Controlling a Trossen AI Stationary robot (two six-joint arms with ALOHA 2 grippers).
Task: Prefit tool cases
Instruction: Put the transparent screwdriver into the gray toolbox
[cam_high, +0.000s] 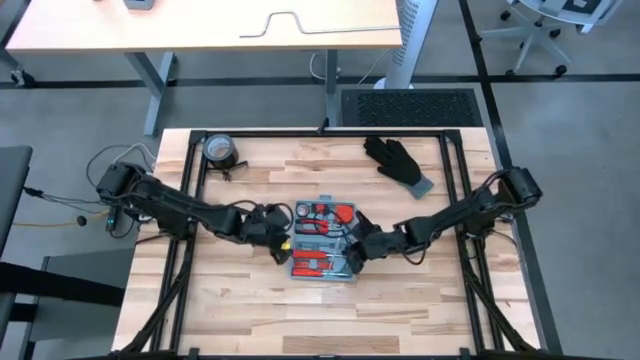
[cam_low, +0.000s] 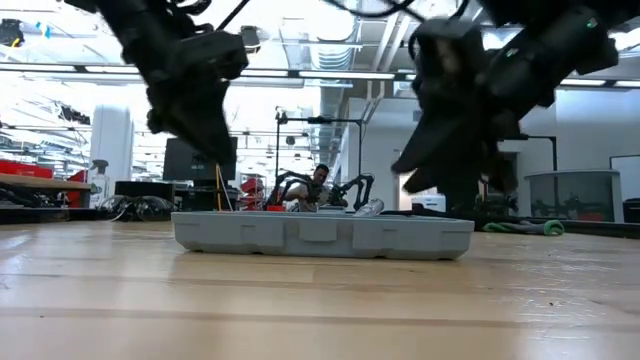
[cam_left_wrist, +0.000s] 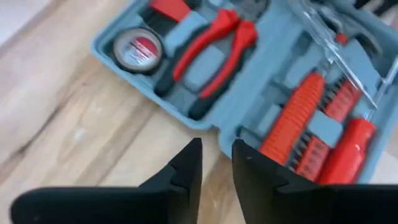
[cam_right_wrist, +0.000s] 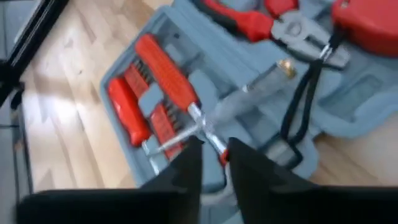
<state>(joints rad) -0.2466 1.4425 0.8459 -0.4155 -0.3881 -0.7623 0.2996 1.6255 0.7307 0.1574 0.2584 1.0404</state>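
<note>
Looking down from the high view, I've got the tool case (cam_high: 324, 243) lying open and flat near the middle of the frame on the wooden desk (cam_high: 250, 310), with both arms reaching in from either side. It's the light-blue plastic one, and the moulded slots are full of red-handled stuff.

The left tool (cam_high: 283, 236) sits right at the case's left edge. In the left wrist view its fingers (cam_left_wrist: 186, 171) are nearly together with just a thin gap, gripping nothing, hovering over the rim of the case (cam_left_wrist: 214, 127). Past them I can see a small roll of tape, red-handled pliers (cam_left_wrist: 214, 43) and red screwdrivers (cam_left_wrist: 292, 118) seated in the slots.

The right tool (cam_high: 357, 246) is over the case's right side. In its wrist view the fingers (cam_right_wrist: 186, 168) are also close together, and a thin metal screwdriver shaft (cam_right_wrist: 193, 130) runs right at the tips, but honestly I can't tell if they're actually pinching it or just sitting above it.

From the low view the case (cam_low: 320, 235) lies flat on the desk at centre frame, one arm above each end.

Other bits: a black glove (cam_high: 397, 162) lies in the upper right of the desk, well apart from the case, and a roll of tape (cam_high: 219, 149) sits at the upper left.
</note>
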